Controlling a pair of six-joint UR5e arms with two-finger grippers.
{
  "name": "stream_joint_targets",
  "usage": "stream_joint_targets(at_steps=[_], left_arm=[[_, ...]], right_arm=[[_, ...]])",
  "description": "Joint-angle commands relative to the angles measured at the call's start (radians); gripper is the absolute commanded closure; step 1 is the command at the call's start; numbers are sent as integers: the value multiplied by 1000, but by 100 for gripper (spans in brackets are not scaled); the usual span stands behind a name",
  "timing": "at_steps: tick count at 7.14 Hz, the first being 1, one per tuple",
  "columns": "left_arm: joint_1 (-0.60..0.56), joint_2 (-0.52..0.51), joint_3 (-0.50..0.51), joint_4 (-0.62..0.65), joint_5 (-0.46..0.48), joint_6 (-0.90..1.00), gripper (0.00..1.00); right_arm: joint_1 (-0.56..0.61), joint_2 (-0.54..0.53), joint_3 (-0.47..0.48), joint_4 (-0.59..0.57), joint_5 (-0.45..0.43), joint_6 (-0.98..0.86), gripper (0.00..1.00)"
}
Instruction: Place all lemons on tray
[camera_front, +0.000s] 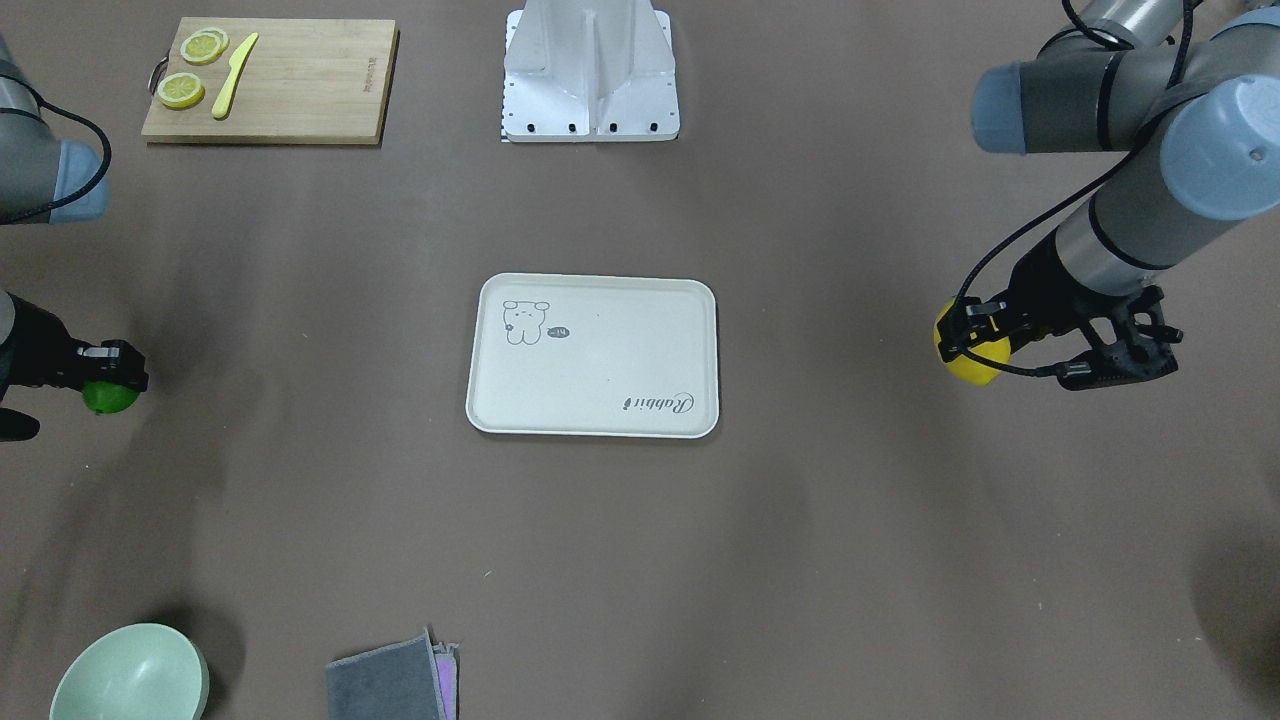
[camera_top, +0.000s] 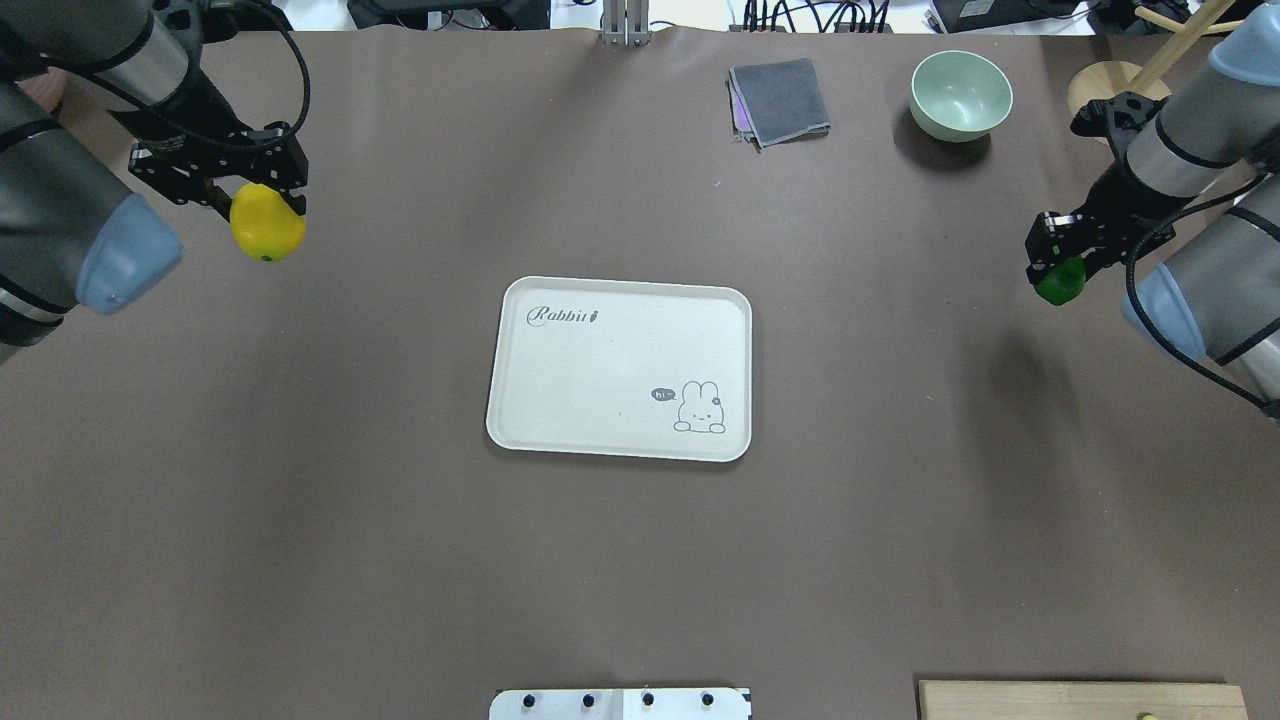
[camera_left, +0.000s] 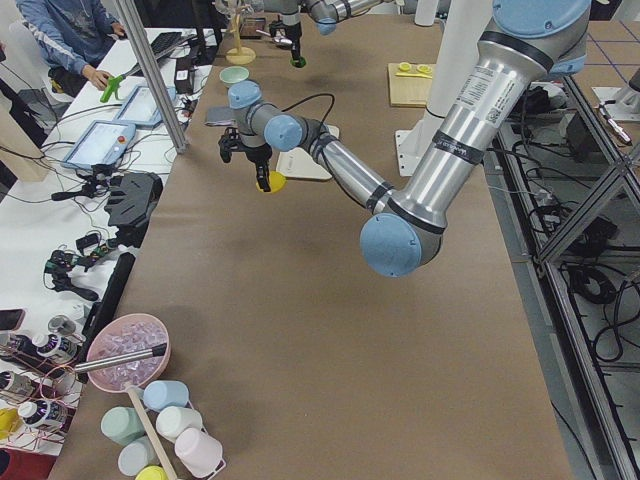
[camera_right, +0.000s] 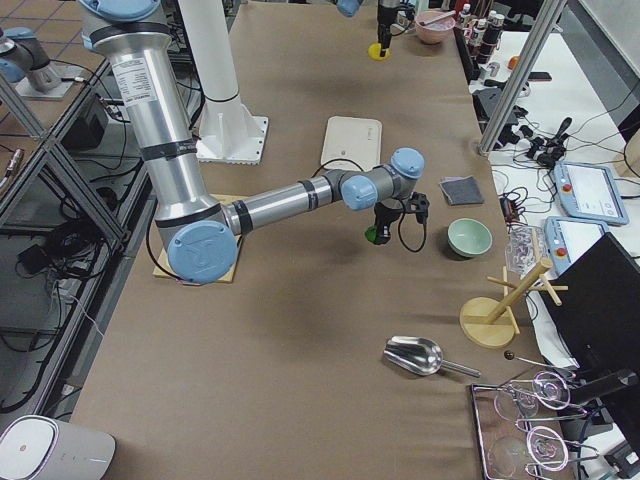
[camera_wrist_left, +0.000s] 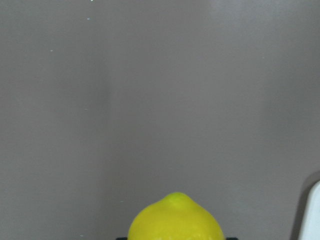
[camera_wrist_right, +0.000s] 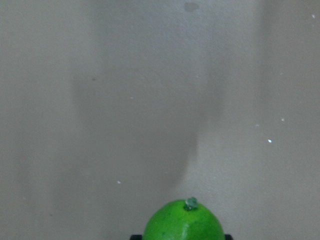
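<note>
The cream-white tray (camera_top: 560, 400) (camera_front: 620, 350) lies empty in the middle of the table. My left gripper (camera_top: 255, 205) (camera_front: 965, 340) is shut on the yellow lemon (camera_top: 267, 230) (camera_front: 972, 362) (camera_wrist_left: 176, 220) and holds it above the table, far to the tray's left in the overhead view. My right gripper (camera_top: 1057, 268) (camera_front: 108, 378) is shut on the green lemon (camera_top: 1060, 284) (camera_front: 110, 397) (camera_wrist_right: 184, 222) above the table, far to the tray's right. Both lemons also show in the side views (camera_left: 274, 183) (camera_right: 372, 236).
A wooden cutting board (camera_front: 300, 90) with lemon slices (camera_front: 182, 90) and a yellow knife (camera_front: 233, 76) lies near the robot's right side. A pale green bowl (camera_top: 960, 95) and a grey folded cloth (camera_top: 780, 100) sit at the far edge. The robot's base plate (camera_front: 590, 75) is in front of the tray.
</note>
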Motion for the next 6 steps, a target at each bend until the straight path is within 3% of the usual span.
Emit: stream_joint_targets(at_steps=[1,6], left_arm=[[60,-67,4,-6,1,-121,100],[229,-139,11,-18,133,-304,100]], right_arm=[[-38,113,-1,-79,-29,50,78],[-204,279,-1,-76,-58,365,78]])
